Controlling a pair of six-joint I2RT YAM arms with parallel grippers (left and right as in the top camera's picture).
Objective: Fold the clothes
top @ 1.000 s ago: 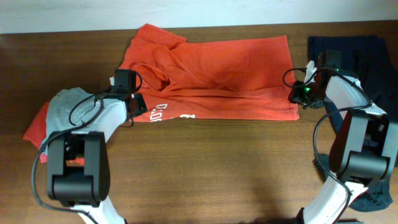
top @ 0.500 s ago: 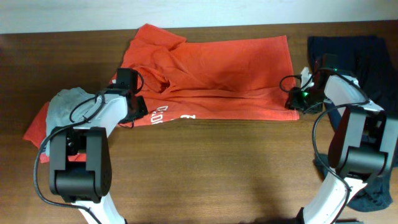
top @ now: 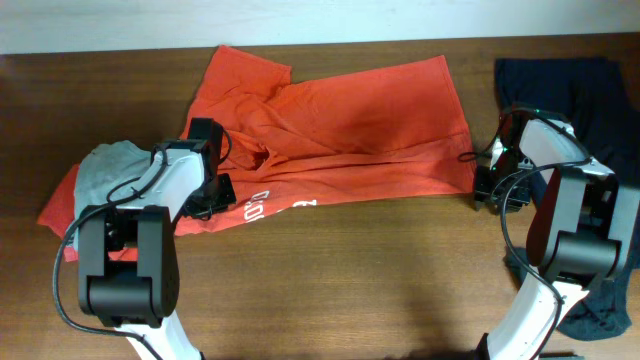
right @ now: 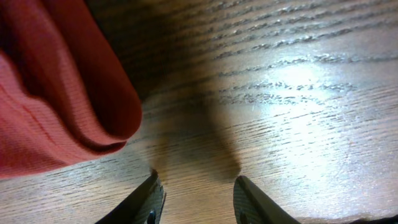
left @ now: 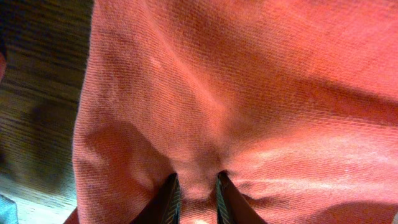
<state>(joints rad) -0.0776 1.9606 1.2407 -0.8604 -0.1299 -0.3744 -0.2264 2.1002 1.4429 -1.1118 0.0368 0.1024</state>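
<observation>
The desk (top: 350, 290) is dark brown wood with visible grain. The orange-red T-shirt (top: 350, 130) lies wrinkled across the rear centre, with white lettering near its front left edge. The light grey shirt (top: 100, 172) is bunched at the left over red cloth. The dark navy garment (top: 600, 85) lies at the right rear.

1. The left arm (top: 172, 183) had rounded white link shells joined by black joint housings.
2. Its lower motor block (top: 120, 270) was black and boxy with rounded corners.
3. The right arm (top: 558, 150) matched it, with white shells and black joints.
4. Thin black cables (top: 504, 228) looped loosely beside both arms.
5. The left end effector (left: 196, 198) had two slim dark fingers, and the right end effector (right: 200, 202) had dark, tapered tips.
</observation>
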